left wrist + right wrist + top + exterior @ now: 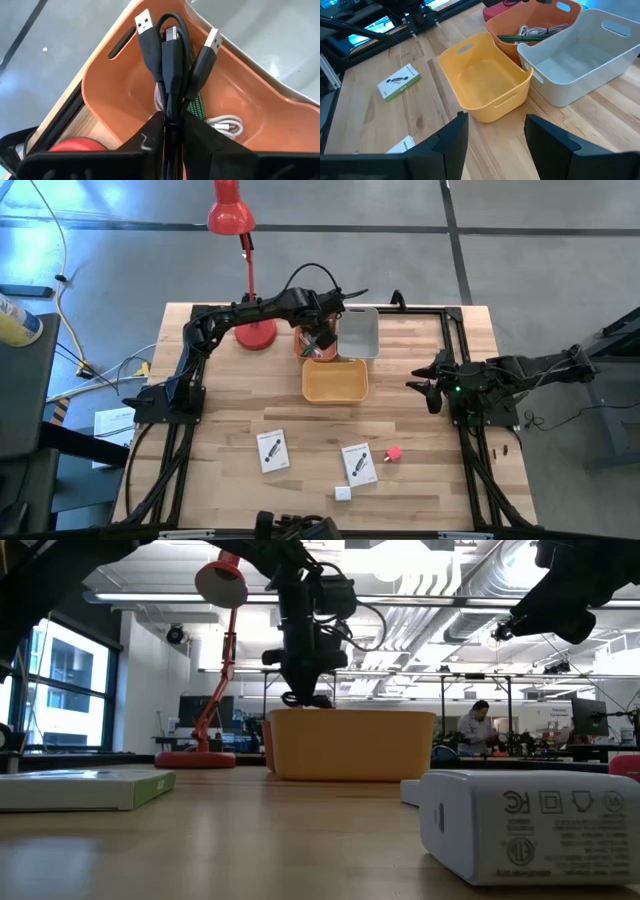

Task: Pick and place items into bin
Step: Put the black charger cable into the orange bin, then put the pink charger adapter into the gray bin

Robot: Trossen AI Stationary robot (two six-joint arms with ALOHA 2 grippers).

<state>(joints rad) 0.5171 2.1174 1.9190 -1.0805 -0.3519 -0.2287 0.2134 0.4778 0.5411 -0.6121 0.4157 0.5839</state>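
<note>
My left gripper [322, 340] hangs over the orange bin [306, 352] and is shut on a bundled black cable [172, 60]. Its USB plugs point down into the bin, where a white cable [225, 125] and a green strip [196, 107] lie. My right gripper [428, 387] waits open at the table's right side, touching nothing. Flat on the near part of the table lie two white cards [272, 450] [358, 464], a red-pink cube [393, 453] and a white block [343, 493]. No silvery clips show. My left gripper pinches the black cable's looped bundle [171, 107] between its two fingers [150, 135], coming from above and pointing down. The loop and three plugs [144, 22] stick out past the fingertips and hang clear inside the orange bin's opening.
A yellow bin [335, 380] stands just near of the orange one, and a white bin [358, 332] stands to its right. The red desk lamp's base [256, 334] sits left of the orange bin. Black frame rails [470, 440] run along the table's edges.
</note>
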